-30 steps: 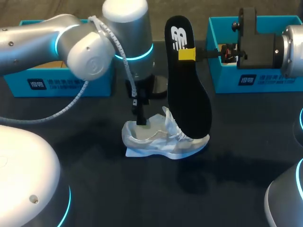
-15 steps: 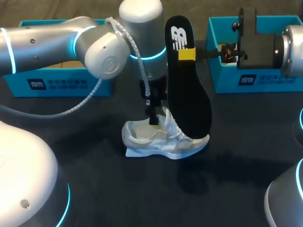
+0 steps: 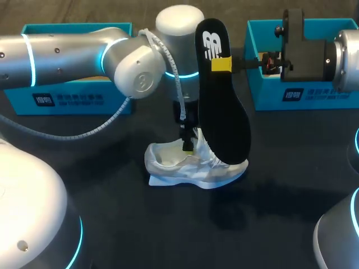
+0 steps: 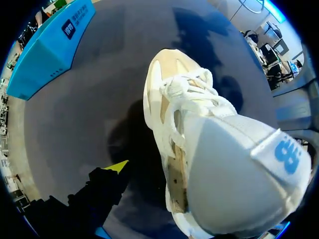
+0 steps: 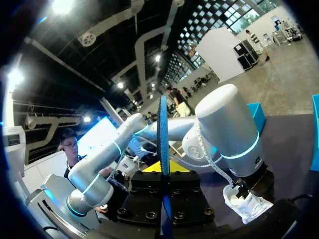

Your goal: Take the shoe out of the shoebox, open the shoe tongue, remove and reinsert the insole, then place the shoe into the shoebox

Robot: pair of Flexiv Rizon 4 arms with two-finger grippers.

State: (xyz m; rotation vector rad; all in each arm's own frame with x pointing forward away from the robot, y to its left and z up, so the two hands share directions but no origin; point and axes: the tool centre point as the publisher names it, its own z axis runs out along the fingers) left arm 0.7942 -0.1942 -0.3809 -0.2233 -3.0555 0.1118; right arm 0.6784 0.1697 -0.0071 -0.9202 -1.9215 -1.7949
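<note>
A white shoe [image 3: 193, 167] lies on the dark table, toe to the right. My left gripper [image 3: 188, 147] points down at its tongue, just behind the laces. In the left wrist view the grey tongue [image 4: 234, 179] fills the space ahead of my left gripper [image 4: 169, 186]. One yellow fingertip [image 4: 118, 166] stands clear of the shoe [image 4: 172, 99]; the other is hidden behind the tongue. My right gripper [image 3: 221, 64] is shut on the black insole [image 3: 224, 112], held upright above the shoe's toe. In the right wrist view the insole [image 5: 162, 134] is edge-on between the fingers of that gripper [image 5: 163, 172].
A blue shoebox [image 3: 78, 98] stands at the back left, behind my left arm. A second blue box [image 3: 269, 95] stands at the back right, under my right arm. The blue box [image 4: 47, 50] also shows beyond the shoe in the left wrist view.
My left arm has moved right, from over the shoe's heel opening to the tongue, and its fingers have narrowed. The right arm and the insole have stayed still.
</note>
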